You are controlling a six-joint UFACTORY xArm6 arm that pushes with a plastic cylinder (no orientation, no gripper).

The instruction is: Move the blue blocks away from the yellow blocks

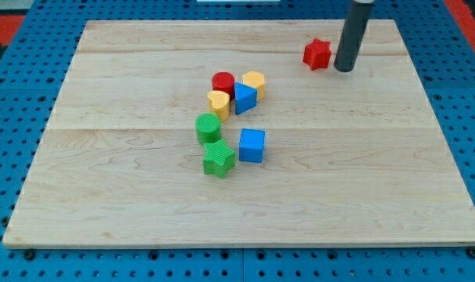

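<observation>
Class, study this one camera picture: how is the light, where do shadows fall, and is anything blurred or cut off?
Camera view: even, soft light, no glare on the wooden board; only faint short shadows beside the blue cube and green star; blocks look sharp; the rod is cut off at the view's top, my tip just right of the red star.

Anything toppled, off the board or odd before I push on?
Nothing stands out. All blocks sit flat on the board; my tip rests beside the red star, clear of the blue blocks.

Two blue blocks point(248, 121), two yellow point(236, 92), two red point(317, 53), two green point(214, 142), pale wooden board point(363, 172).
</observation>
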